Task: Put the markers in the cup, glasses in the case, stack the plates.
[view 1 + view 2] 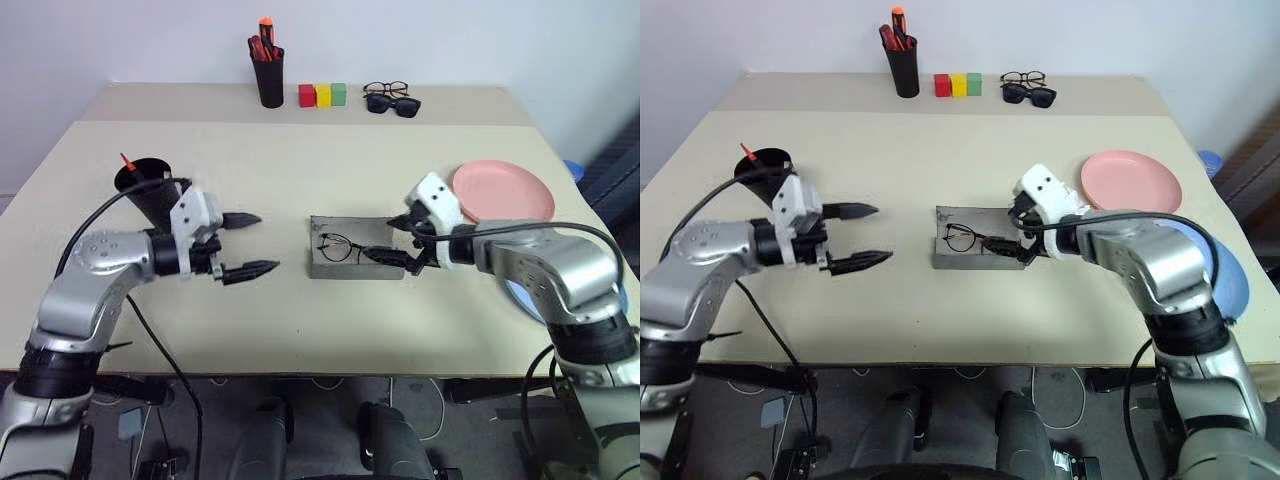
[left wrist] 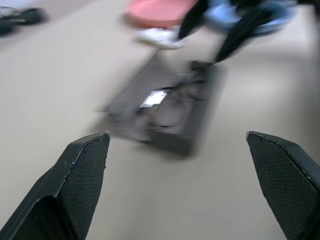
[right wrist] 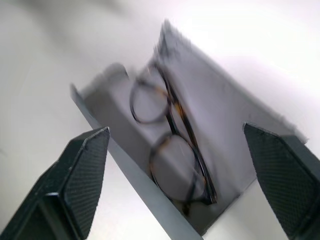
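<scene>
The grey case (image 1: pixel 355 262) lies open at the table's middle with the wire-framed glasses (image 3: pixel 172 155) lying inside it. My right gripper (image 1: pixel 385 240) hovers open over the case's right end, its fingers apart from the glasses. To the left of the case, my left gripper (image 1: pixel 262 243) is open, holds nothing and points toward the case (image 2: pixel 170 110). Behind the left hand stands the black cup (image 1: pixel 140 190), with a red marker (image 1: pixel 127 160) sticking out of it. At the right lies the pink plate (image 1: pixel 503 190). The blue plate (image 1: pixel 1228 272) is mostly hidden under my right arm.
Along the back of the table stand a black pen holder (image 1: pixel 268 75) with red and orange pens, three coloured blocks (image 1: pixel 322 95), and dark sunglasses with another pair of spectacles (image 1: pixel 390 98). The table's front edge runs just below both arms.
</scene>
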Motion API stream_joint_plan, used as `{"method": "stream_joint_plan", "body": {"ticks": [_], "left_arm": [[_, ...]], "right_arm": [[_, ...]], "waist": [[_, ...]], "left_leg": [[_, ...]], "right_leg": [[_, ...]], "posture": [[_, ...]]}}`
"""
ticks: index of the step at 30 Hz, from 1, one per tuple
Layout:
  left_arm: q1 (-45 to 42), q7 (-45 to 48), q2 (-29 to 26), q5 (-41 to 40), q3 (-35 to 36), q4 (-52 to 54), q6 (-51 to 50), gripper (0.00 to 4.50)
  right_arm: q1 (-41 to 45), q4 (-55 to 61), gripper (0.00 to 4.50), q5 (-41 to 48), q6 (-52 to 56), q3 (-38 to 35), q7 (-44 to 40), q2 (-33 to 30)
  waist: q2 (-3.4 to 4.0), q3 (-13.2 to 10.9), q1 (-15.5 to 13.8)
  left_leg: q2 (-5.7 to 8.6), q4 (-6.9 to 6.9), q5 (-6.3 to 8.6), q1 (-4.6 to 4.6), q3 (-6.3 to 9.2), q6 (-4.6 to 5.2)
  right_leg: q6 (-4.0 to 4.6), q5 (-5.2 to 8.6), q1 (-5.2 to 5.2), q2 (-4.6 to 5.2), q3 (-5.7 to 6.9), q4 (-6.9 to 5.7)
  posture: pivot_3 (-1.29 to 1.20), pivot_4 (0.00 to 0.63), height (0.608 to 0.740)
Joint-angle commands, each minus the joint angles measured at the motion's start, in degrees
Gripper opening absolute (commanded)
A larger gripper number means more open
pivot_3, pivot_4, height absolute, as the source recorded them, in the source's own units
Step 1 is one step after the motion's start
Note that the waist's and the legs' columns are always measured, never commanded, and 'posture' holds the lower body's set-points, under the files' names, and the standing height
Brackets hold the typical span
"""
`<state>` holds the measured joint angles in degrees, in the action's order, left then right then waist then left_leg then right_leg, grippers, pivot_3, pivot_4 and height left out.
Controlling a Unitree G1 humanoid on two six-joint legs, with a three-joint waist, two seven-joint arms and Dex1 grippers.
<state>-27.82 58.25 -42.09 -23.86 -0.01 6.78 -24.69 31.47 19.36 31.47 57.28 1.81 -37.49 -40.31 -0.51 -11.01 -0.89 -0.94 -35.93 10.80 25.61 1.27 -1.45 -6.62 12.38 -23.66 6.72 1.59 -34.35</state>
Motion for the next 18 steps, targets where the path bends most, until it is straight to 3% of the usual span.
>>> {"method": "stream_joint_plan", "body": {"ticks": [1,2,5,9,13,18], "left_arm": [[-6.9,-2.67,2.35,4.91,-2.12,-8.05,3.15,3.95],[-9.82,-2.5,3.69,6.3,-3.37,-11.59,4.59,3.69],[-18.52,-3.68,8.43,10.44,-5.9,-23.11,8.87,2.16],[-28.95,-6.38,14.88,15.92,-8.0,-39.79,15.88,0.06],[-38.45,-7.94,21.15,20.77,-9.93,-59.1,23.15,0.06],[-44.07,-4.75,26.03,25.42,-11.9,-73.42,29.06,0.06]], "right_arm": [[-7.03,7.45,4.5,-2.9,-7.73,-5.29,-0.32,-3.29],[-10.54,8.88,4.5,-2.79,-9.13,-7.8,-0.61,-3.69],[-19.09,13.58,4.5,0.28,-11.97,-16.27,-0.05,-1.77],[-29.47,19.61,4.5,0.81,-16.49,-21.64,-1.8,-1.47],[-37.93,23.74,4.5,2.56,-19.12,-26.39,-1.06,1.45],[-44.41,25.73,4.5,0.16,-23.22,-27.61,1.24,4.04]], "waist": [[-0.04,0.0,-0.15],[-0.07,0.0,-0.43],[-0.13,-0.03,-1.25],[-0.18,-0.04,-1.24],[-0.24,-0.07,-1.24],[-0.26,-0.08,-1.22]], "left_leg": [[0.0,-0.02,0.0,0.0,0.01,0.0],[0.02,-0.01,0.0,0.0,0.01,0.0],[0.03,-0.08,0.0,0.0,-0.01,0.0],[0.03,-0.14,0.0,0.0,-0.02,0.0],[0.02,-0.15,0.0,-0.05,0.01,0.01],[0.02,-0.14,0.02,-0.04,0.0,0.01]], "right_leg": [[-0.01,0.01,0.01,0.0,0.02,0.0],[-0.02,0.01,0.04,0.0,0.02,0.0],[-0.03,0.01,0.09,0.01,0.01,0.05],[-0.09,-0.02,0.14,0.01,0.01,0.06],[-0.12,-0.02,0.17,0.01,0.04,0.05],[-0.15,0.0,0.18,0.01,0.04,0.11]], "posture": [[0.0,0.15,0.74],[0.0,0.15,0.74],[0.0,0.15,0.74],[0.0,0.15,0.74],[0.0,0.15,0.74],[0.0,0.15,0.74]]}}
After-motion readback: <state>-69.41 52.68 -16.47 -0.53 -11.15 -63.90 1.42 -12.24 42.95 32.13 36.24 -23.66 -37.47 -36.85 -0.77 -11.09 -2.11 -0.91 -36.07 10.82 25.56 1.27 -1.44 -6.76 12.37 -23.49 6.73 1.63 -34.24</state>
